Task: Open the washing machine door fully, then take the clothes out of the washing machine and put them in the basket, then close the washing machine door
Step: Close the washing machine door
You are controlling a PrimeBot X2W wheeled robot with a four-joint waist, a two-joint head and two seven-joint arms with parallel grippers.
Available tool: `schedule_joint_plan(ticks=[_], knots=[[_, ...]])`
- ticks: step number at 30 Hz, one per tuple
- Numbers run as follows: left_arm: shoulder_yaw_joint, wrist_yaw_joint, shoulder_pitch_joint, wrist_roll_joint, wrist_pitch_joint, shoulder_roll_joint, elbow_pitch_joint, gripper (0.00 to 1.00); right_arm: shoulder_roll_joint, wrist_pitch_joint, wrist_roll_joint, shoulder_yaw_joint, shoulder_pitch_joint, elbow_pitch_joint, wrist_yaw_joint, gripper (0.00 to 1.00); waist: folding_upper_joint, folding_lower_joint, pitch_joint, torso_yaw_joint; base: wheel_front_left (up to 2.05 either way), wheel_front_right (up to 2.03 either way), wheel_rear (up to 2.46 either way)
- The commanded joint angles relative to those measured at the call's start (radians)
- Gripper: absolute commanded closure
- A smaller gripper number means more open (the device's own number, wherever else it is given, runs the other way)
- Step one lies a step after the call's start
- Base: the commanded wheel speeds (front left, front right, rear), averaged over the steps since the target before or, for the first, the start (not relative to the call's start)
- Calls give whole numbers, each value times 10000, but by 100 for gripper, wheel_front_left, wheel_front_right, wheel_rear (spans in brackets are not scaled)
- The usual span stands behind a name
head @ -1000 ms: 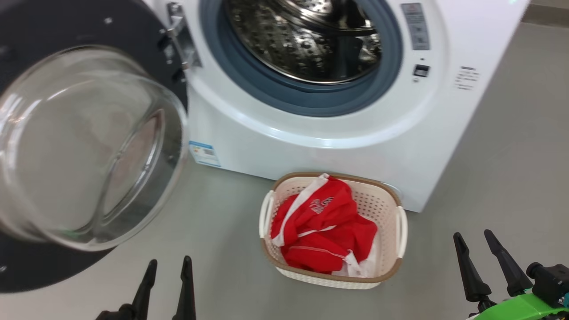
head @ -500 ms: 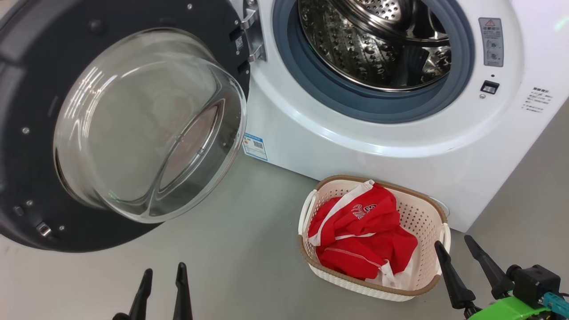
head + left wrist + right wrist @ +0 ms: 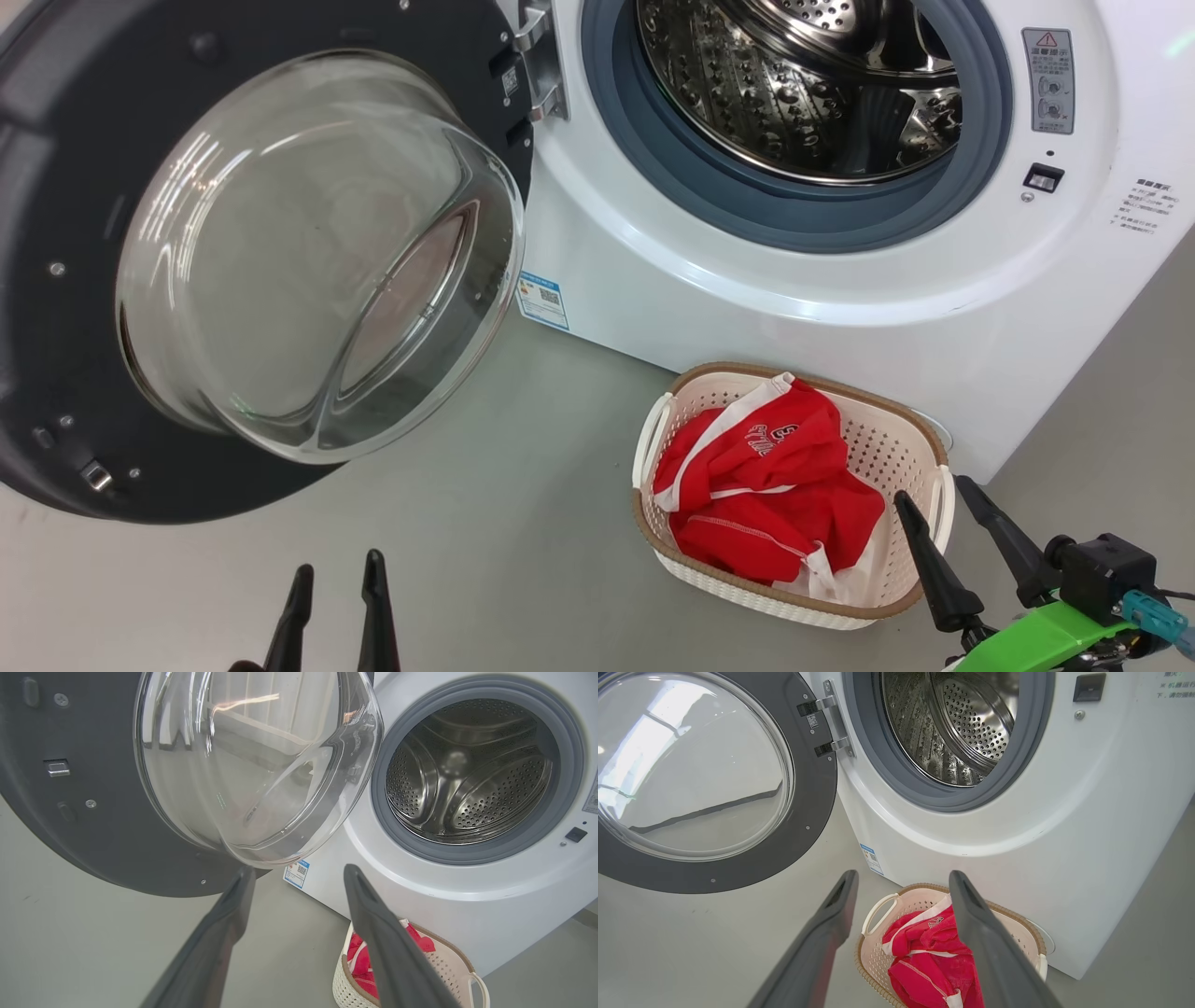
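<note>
The washing machine (image 3: 747, 308) (image 3: 467, 905) (image 3: 1017, 835) stands with its steel drum bare inside. Its door (image 3: 56, 392) (image 3: 93, 835) (image 3: 803, 812) hangs wide open to the left, glass bowl bulging outward. The clothes (image 3: 766, 485) (image 3: 924, 961) (image 3: 362, 970), red with white trim, lie heaped in the basket (image 3: 887, 439) (image 3: 878, 956) (image 3: 448, 970) on the floor in front of the machine. My left gripper (image 3: 336, 571) (image 3: 299, 877) is open and empty, low, below the door. My right gripper (image 3: 934, 490) (image 3: 903, 879) is open and empty beside the basket's right handle.
Grey floor (image 3: 523, 523) spreads between the open door and the basket. A blue label (image 3: 543, 299) marks the machine's lower left corner. The door's hinge (image 3: 537, 56) sits at the left of the mouth.
The head camera has swung, shifting the whole picture right and turning it clockwise early on, then barely. The right gripper sits a little closer to the basket's right handle. Both grippers stay open.
</note>
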Motion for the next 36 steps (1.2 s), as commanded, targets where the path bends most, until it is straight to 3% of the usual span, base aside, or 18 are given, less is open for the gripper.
schedule_joint_plan(ticks=[1,2,5,14,19,20,23,29,32,36], knots=[[335,-10,-93,7,-48,72,-299,0,-129,-65,89,178,-244,-189,65,0,-1,0,-30,-21,0,0,0],[322,-54,-114,8,-48,72,-295,0,-116,-65,92,145,-215,-192,65,0,-1,0,-42,-30,0,0,0],[318,-255,-236,75,-48,72,-330,98,-33,-65,88,27,-105,-216,65,0,-1,0,-88,-53,0,0,0],[1453,-832,-1493,750,-48,72,-1235,100,304,-65,-3,-291,194,-337,65,0,-1,0,-177,-104,0,0,0],[3113,-1517,-2795,1433,-48,105,-2312,100,487,-65,-66,-557,397,-436,65,0,-1,0,-216,-128,0,0,0],[3822,-1800,-3418,1575,-48,241,-2599,100,544,-65,-95,-646,467,-478,65,0,-1,0,-213,-129,0,0,0],[4667,-2150,-4406,1529,-48,664,-2601,100,621,-65,-143,-733,550,-528,65,0,-1,0,-177,-125,0,0,0],[5544,-2477,-6479,871,-48,1935,-1279,100,690,-65,-207,-893,554,-630,65,0,-1,0,45,-123,0,0,0],[5882,-2510,-7413,-104,3,2327,-20,100,716,-65,-226,-914,537,-655,65,0,-1,0,151,-126,0,0,0],[6419,-2523,-8525,-1462,857,3016,2012,100,723,-65,-235,-892,446,-673,65,0,-1,0,323,-161,0,0,0]])
